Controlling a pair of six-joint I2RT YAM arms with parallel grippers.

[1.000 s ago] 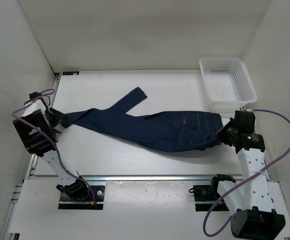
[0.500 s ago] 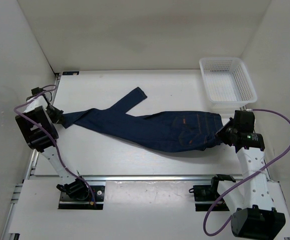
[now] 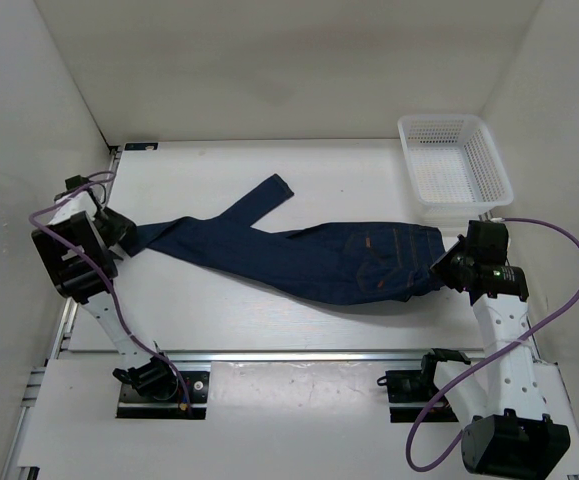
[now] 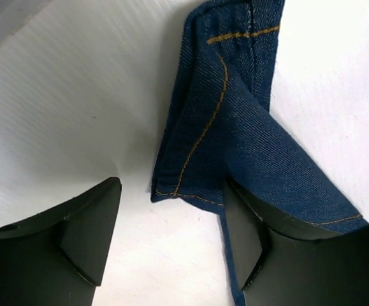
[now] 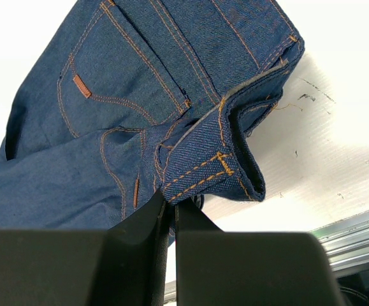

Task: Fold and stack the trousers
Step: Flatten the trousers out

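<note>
The dark navy-blue denim trousers (image 3: 309, 255) lie stretched across the white tabletop (image 3: 219, 310) from nine to three o'clock. At nine the left hand (image 3: 125, 234) stands open around a leg hem. At three the right hand (image 3: 443, 269) pinches the waistband.

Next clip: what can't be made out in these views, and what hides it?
Top view: the left gripper covers the end of the trouser leg, so contact with the trousers is unclear there.
Left wrist view: the leg hem passes behind one finger and off the bottom edge.
Right wrist view: the right gripper covers how much waistband it pinches.
Top view: the pocket stitching is too small to read.
</note>
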